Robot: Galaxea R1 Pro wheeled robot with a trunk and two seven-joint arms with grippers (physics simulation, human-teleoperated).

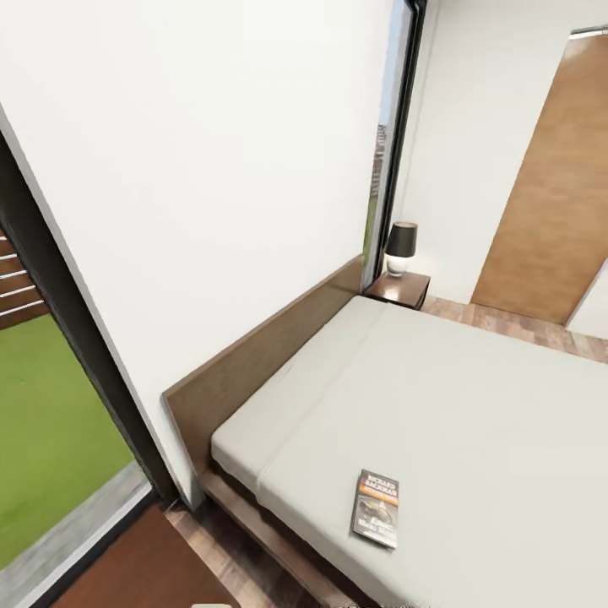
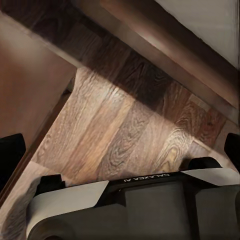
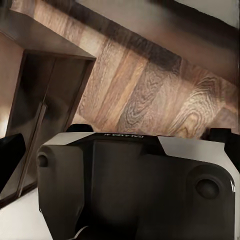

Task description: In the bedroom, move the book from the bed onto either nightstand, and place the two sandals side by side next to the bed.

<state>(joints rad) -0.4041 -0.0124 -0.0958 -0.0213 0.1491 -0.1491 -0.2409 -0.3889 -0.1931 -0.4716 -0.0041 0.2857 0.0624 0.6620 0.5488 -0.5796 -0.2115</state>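
The book (image 1: 376, 508) lies flat on the bed (image 1: 473, 405), close to the mattress's near edge, with its dark cover and orange band facing up. A nightstand (image 1: 397, 290) with a dark-shaded lamp (image 1: 400, 247) stands at the far end of the headboard (image 1: 262, 355). My left gripper (image 2: 120, 145) hangs open over the wood floor beside the bed frame (image 2: 165, 42). My right gripper (image 3: 117, 142) is open too, over the floor next to a dark wooden piece of furniture (image 3: 45, 85). The sandals are out of view.
A reddish-brown wooden surface (image 1: 143, 566) sits at the lower left, by the bed's near corner. A dark-framed glass wall (image 1: 76, 338) with grass behind it runs on the left. A brown door (image 1: 549, 186) stands at the far right, past plank flooring (image 1: 523, 325).
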